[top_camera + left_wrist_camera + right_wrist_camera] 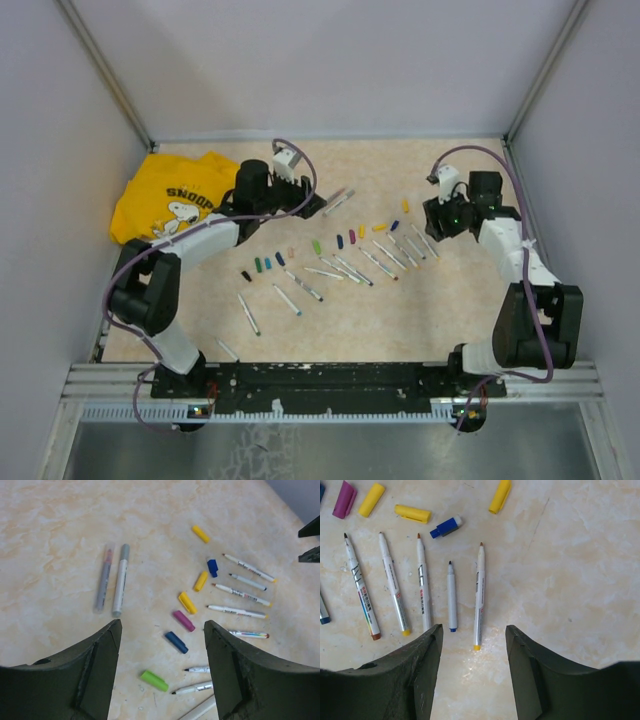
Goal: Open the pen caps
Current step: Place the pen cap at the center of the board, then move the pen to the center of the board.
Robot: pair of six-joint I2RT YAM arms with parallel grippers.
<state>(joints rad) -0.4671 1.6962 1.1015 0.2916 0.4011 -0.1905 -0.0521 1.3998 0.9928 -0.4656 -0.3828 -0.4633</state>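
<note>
Left gripper (162, 625) over scattered pen caps (187, 602)

Out goes the left arm, stretched well forward with its elbow low, left tool (318, 204) aimed rightward, fingers (95, 670) spread wide, gripping nothing. The right arm is bent high at the elbow, right tool (432, 222) facing left, jaws parted, empty.

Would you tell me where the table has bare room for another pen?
Free: the near strip of table between the uncapped pens and the base rail, and the far edge by the back wall. Crowded: the middle band of pen caps and pens.
</note>
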